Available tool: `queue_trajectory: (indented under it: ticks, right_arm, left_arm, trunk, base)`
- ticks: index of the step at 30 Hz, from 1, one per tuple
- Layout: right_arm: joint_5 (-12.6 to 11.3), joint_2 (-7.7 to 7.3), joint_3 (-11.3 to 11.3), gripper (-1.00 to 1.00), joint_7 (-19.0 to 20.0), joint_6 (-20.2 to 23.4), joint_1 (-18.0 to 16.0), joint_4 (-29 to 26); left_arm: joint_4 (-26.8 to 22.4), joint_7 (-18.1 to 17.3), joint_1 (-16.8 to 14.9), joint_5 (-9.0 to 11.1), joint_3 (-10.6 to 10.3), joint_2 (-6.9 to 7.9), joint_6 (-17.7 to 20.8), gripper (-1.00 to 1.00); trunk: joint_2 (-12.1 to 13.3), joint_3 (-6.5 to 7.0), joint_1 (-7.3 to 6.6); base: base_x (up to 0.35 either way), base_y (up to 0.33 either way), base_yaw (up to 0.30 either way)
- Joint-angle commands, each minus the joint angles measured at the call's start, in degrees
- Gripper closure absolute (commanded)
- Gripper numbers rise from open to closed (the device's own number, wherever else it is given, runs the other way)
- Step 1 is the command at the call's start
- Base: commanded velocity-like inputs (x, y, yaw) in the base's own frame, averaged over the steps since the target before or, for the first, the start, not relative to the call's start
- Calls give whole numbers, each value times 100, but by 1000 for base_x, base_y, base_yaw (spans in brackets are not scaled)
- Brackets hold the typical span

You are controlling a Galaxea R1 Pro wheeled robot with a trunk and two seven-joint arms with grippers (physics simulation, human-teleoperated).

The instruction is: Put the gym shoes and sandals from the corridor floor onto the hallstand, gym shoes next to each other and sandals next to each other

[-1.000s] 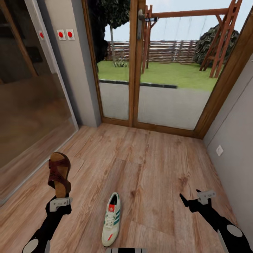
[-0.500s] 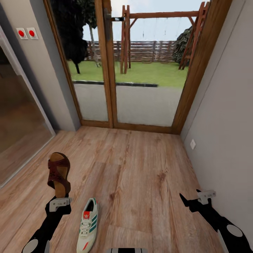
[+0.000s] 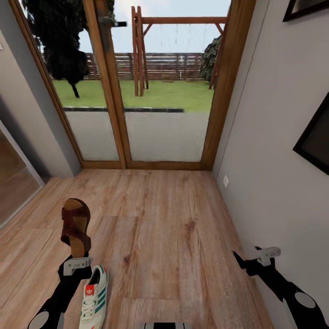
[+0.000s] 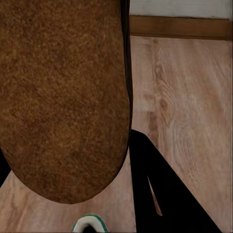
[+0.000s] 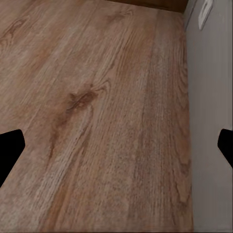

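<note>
- Left claw: closed on the heel end of a dark reddish-brown leather sandal with perforated straps and a tan sole. The sandal is carried clear of the floor, toe pointing away from the robot and up.
- Left wrist view: the tan footbed of the sandal sits right against the camera, with one dark finger beside it. Grip looks firm, though how far the heel sits between the fingers cannot be told.
- Right claw: spread wide and holding nothing, poised above bare floor near the grey right-hand wall. Its two dark fingertips appear at opposite edges of the right wrist view.
- White lace-up gym shoe with green side stripes and a red tongue patch: lies upright on the light brown wood-grain plank corridor floor, just beside the left arm and under the held sandal's heel.
- Glazed wooden doors stand ahead, a garden beyond.
- Judgement: the step in hand is carrying the sandal to the rack. Advice: keep the left grip unchanged, hold the sandal level and away from walls while turning, and set it on a shelf with room for its partner alongside.
</note>
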Motion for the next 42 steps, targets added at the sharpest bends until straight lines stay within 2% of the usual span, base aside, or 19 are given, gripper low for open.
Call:
queue_trajectory:
  ticks: [1, 12, 21, 42]
  right_arm:
    - [55, 3, -12, -100, 35, 14, -5, -7]
    - [55, 3, -12, -100, 33, 14, -4, -6]
    - [55, 3, -11, -100, 30, 14, -5, -15]
    - [55, 3, -12, -100, 34, 16, -5, -33]
  left_arm:
    - [-4, -37, -5, -74, 26, -6, -35, 100]
    - [-4, -37, -8, -74, 25, -7, -21, 100]
    - [-4, -37, -7, -76, 20, -7, -21, 100]
    - [-4, -37, -7, -65, 31, 0, -41, 100]
  trunk:
    - [-2, -4, -1]
    - [-2, -4, -1]
    - [-2, -4, -1]
    - [-2, -4, -1]
  base:
    - [0, -2, -267]
    - [15, 0, -266]
    - [186, -56, -240]
    - [49, -48, -6]
